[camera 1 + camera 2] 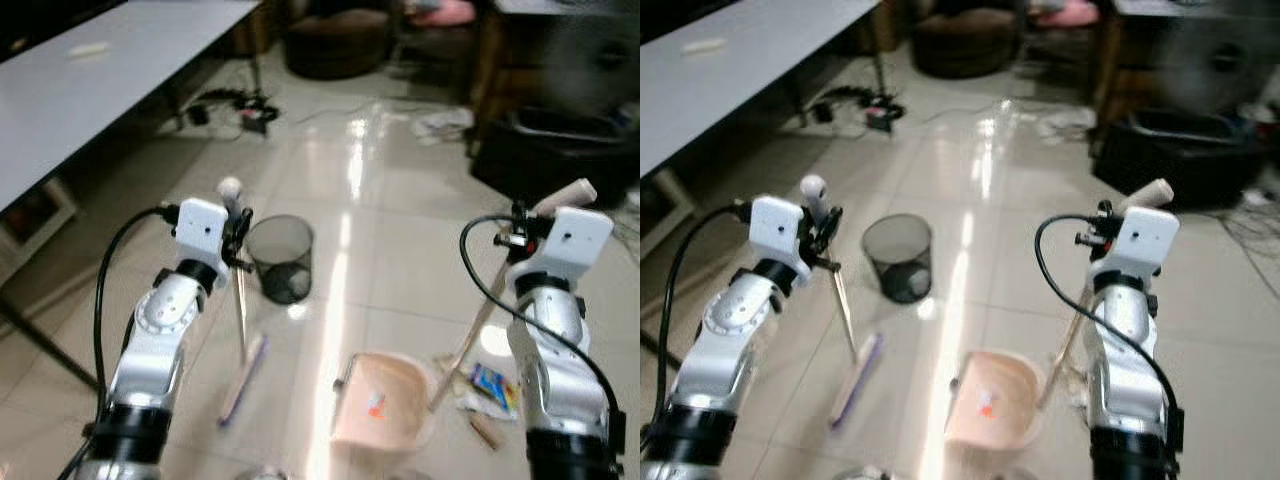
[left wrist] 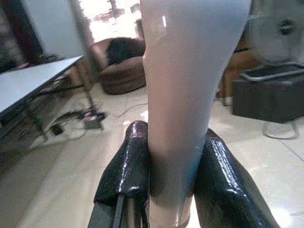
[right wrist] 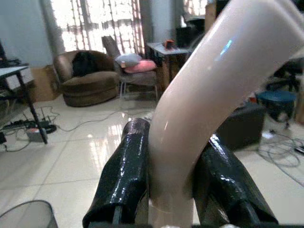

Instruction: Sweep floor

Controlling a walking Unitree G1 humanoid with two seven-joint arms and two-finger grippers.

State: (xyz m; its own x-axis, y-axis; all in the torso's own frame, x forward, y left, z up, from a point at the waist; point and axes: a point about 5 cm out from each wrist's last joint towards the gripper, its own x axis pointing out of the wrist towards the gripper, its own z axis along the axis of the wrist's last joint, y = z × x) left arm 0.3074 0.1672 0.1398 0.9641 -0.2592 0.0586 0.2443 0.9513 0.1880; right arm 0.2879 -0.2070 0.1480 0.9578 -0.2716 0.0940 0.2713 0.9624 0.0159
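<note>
We hold the broom (image 1: 240,300) upright in our left gripper (image 2: 171,161), fingers clamped on its pale handle, its purple head resting on the tiled floor (image 1: 400,230) just before the black mesh bin (image 1: 280,257). Our right gripper (image 3: 173,166) is closed around the cream handle of the dustpan (image 1: 385,400), whose pink tray sits on the floor between our arms. Scraps of litter (image 1: 490,390) lie just right of the tray. A white table (image 1: 90,90) stands at our left.
</note>
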